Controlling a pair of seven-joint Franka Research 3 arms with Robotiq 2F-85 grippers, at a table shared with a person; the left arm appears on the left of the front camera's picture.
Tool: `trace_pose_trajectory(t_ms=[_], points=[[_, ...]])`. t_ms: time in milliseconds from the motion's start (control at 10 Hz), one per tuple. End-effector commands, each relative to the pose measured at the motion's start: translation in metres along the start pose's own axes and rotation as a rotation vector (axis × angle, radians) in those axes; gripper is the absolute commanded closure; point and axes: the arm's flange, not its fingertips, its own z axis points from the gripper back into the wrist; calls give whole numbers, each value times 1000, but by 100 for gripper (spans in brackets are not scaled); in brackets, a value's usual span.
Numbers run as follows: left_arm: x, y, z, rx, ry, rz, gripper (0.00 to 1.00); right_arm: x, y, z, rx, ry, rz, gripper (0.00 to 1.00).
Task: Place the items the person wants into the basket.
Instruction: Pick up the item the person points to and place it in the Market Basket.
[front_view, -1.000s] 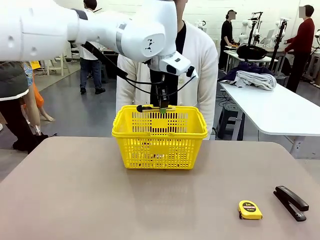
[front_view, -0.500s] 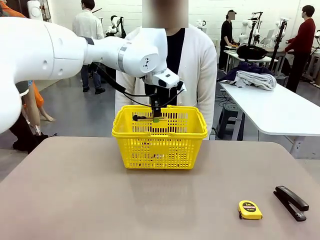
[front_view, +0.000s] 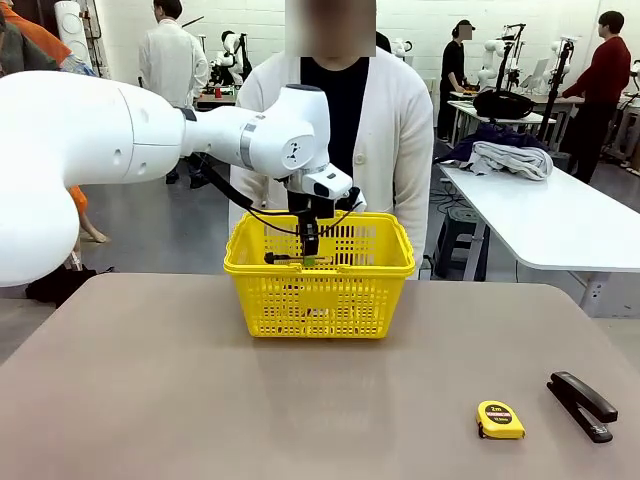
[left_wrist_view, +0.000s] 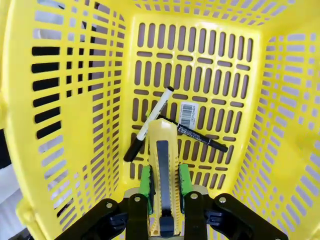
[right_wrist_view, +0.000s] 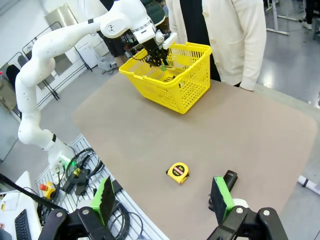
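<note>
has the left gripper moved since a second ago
Yes. The left gripper, shut on the utility knife, has come down from above the basket rim to below it, inside the basket.

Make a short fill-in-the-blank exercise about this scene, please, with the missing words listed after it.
1. The left gripper is shut on the ____.
2. On the basket floor lie ____ pens.
3. The right gripper hangs ____ above the table.
4. Beside the tape measure lies a black ____.

Missing words: utility knife; two; open; stapler
</note>
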Motion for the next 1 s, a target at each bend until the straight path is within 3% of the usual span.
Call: trace_pose_trajectory(t_ms=[0, 200, 300, 400, 500, 600, 700, 900], points=[[5, 14, 5, -42, -31, -25, 74, 2, -1, -1, 15, -26, 13, 0], [6, 13, 2, -43, -35, -28, 74, 2, -1, -1, 15, -26, 13, 0], [6, 12, 2, -41, -36, -35, 15, 2, -1, -1, 15, -26, 13, 0], [6, 10, 2, -42, -33, -37, 14, 2, -1, -1, 15, -26, 13, 0], [6, 9, 2, -42, -33, -38, 0, 2, -1, -1, 15, -26, 13, 0], [5, 7, 2, -42, -34, -37, 13, 2, -1, -1, 15, -26, 13, 0], [4, 6, 2, -43, -35, -32, 0, 2, -1, -1, 15, -26, 13, 0], [3, 4, 3, -40, -38, -30, 0, 2, -1, -1, 15, -26, 13, 0]])
